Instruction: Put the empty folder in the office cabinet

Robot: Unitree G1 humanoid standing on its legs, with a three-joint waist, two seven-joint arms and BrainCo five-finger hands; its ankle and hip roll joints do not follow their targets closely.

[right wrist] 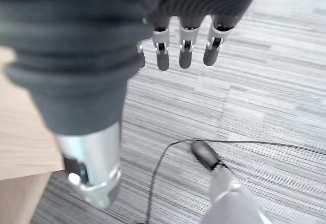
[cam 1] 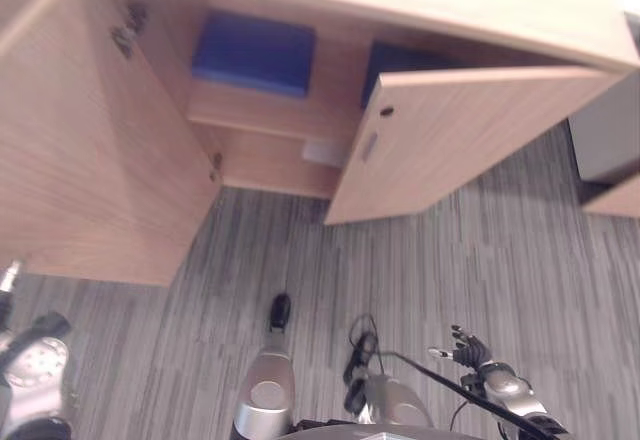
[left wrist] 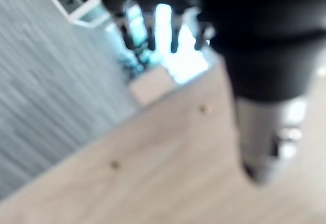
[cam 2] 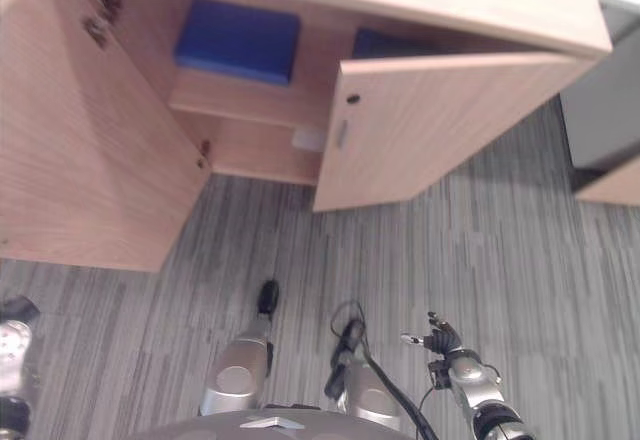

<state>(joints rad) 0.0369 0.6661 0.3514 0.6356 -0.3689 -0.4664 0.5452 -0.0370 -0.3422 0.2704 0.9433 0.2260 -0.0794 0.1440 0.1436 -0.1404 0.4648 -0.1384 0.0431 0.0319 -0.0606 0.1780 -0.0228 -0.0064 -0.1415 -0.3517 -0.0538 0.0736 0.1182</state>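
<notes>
Left hand points level, right hand (cam 2: 440, 340) relaxed.

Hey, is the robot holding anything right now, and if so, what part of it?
Nothing is held. The right hand hangs over the floor with straight fingers; the left hand near the cabinet door grips nothing.

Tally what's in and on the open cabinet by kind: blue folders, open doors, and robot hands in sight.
Blue folders: 2, one on the left of the shelf, one partly behind the right door.
Open cabinet doors: 2, left and right.
Robot hands: 2, right hand, left hand.
Total: 6
</notes>
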